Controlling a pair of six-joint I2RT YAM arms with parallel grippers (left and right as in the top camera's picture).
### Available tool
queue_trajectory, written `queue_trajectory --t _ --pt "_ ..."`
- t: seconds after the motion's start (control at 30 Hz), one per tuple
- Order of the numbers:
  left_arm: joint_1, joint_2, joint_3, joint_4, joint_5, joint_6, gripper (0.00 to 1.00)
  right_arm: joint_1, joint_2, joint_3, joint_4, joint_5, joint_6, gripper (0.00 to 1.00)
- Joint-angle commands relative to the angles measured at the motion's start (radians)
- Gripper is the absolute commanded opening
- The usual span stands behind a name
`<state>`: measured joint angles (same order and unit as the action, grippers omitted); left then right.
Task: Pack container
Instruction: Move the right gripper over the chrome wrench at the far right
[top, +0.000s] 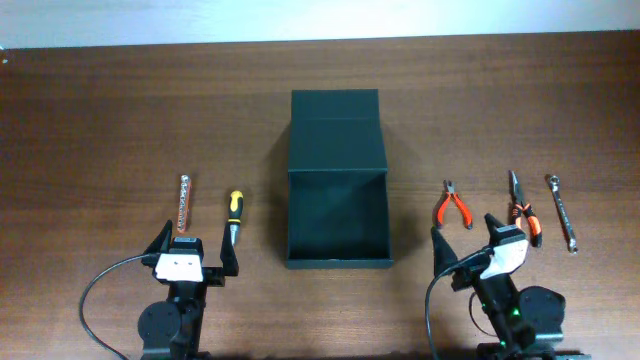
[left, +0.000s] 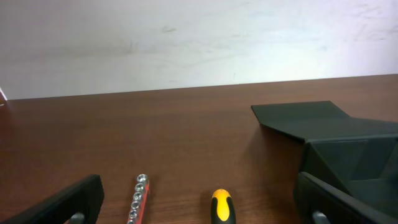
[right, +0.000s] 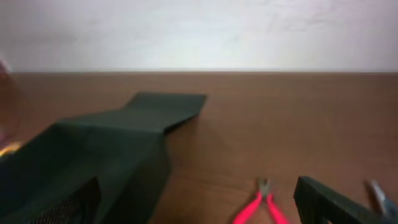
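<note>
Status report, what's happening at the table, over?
Left end effector open, empty. Right end effector open, empty. Container open, nothing inside. Nothing blocking it.

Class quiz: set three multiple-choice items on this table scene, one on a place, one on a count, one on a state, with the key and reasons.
1. The yellow-handled screwdriver lies: A. left of the container; B. inside it; C. right of it.
2. Tools right of the container: A. one; B. three; C. five.
3. The container's lid is: A. shut; B. open, folded back; C. missing.
Key: 1 A, it lies off the container's left side. 2 B, red pliers, orange-black pliers, silver wrench. 3 B, the empty interior shows from overhead.
</note>
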<state>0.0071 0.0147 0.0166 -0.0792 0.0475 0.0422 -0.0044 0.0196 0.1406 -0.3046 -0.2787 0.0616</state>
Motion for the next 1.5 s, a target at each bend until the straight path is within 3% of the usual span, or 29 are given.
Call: queue_trajectory --t 0.0,0.17,0.57,0.77,1.03,1.27,1.37,1.47 --pt "0.002 -0.010 -0.008 -0.001 -0.010 0.016 0.99 -0.003 0.037 0.164 -0.119 0.078 -0.024 0.99" --pt "0.002 -0.010 -0.008 -0.001 -0.010 0.016 0.99 -0.003 0.239 0.419 -0.366 0.325 -0.031 0.99" --pt "0.002 -0.010 -0.008 -0.001 -0.010 0.016 0.99 -0.002 0.909 0.921 -0.718 0.261 -0.027 0.99" --pt "0.002 -0.010 -0.008 -0.001 -0.010 0.016 0.99 -0.003 1.071 0.970 -0.762 0.160 -0.027 0.99" --pt "0.002 -0.010 -0.008 -0.001 -0.010 0.016 0.99 -0.003 1.253 0.995 -0.782 0.334 0.185 0.99" --pt "0.002 -0.010 -0.008 -0.001 -0.010 0.016 0.99 -0.002 1.355 0.995 -0.783 0.326 0.176 0.99" --pt "0.002 -0.010 -0.008 -0.001 -0.010 0.016 0.99 -0.002 1.379 0.995 -0.780 0.225 0.048 0.99" --pt "0.002 -0.010 -0.008 -0.001 -0.010 0.016 0.99 -0.002 1.397 0.995 -0.781 0.216 0.060 0.99"
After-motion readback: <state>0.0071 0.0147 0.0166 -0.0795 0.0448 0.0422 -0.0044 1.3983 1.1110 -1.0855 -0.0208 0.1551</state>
